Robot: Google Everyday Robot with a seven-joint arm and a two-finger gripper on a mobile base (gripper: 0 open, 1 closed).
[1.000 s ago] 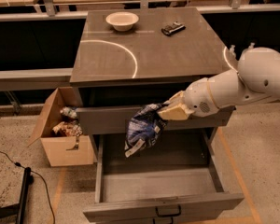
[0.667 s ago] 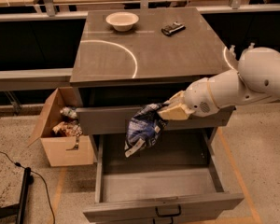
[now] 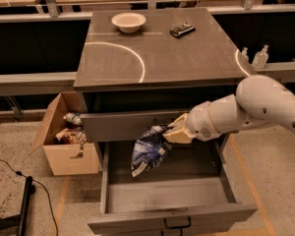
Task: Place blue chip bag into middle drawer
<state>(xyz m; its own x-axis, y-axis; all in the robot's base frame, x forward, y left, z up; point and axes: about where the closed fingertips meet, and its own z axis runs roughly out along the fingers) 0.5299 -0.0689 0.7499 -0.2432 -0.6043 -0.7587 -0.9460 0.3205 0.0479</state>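
The blue chip bag (image 3: 148, 151) is a crumpled dark blue foil bag with white markings. It hangs from my gripper (image 3: 168, 132), which is shut on its top right edge. The bag dangles over the rear middle of the middle drawer (image 3: 167, 193), which is pulled far out, a wide shallow grey box with a dark bail handle (image 3: 177, 224) on its front. The bag's lower end hangs at about the drawer's rim height. My white arm reaches in from the right, in front of the closed top-tier drawer (image 3: 123, 124).
The cabinet's tabletop (image 3: 187, 53) carries a cream bowl (image 3: 129, 21) and a small black device (image 3: 182, 30) at the back. An open cardboard box (image 3: 69, 141) of items stands on the floor to the left. A black cable and stand (image 3: 24, 200) lie at the bottom left.
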